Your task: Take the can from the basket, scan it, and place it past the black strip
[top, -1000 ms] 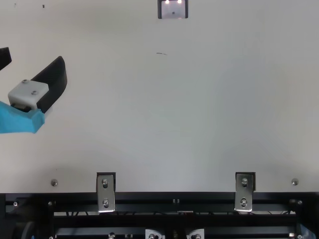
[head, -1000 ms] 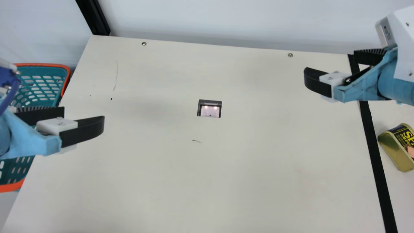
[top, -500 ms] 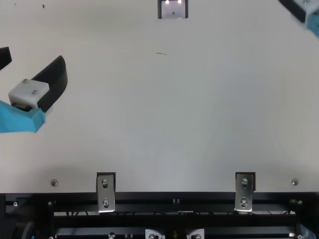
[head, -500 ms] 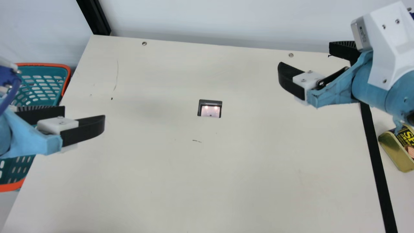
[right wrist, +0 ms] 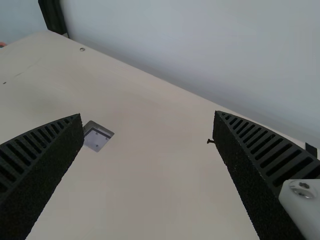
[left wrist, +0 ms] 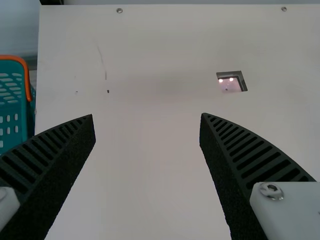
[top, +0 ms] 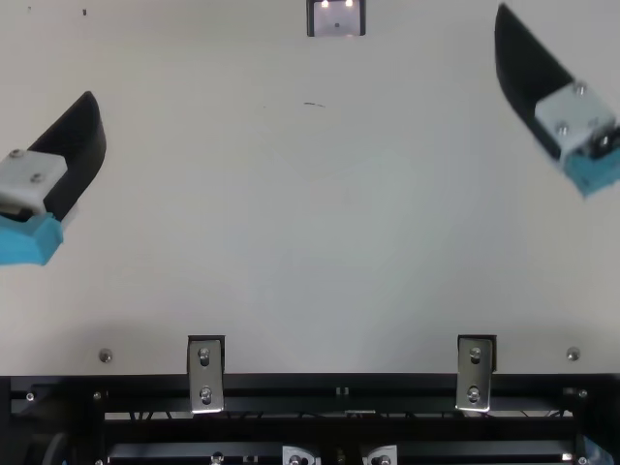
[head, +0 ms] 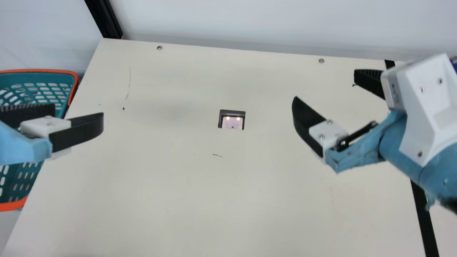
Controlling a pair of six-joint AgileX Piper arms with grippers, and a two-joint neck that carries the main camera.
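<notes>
Main view: left gripper at left and right gripper at right stand wide open, gripping nothing; the can's position cannot be determined. The perforated teal basket, orange-rimmed, occupies the left edge, the flat black strip the lower right, the squarish scanner near centre. Top view records screwed metal brackets toward the bottom; both wrist views, ribbed, tapering fingers.
</notes>
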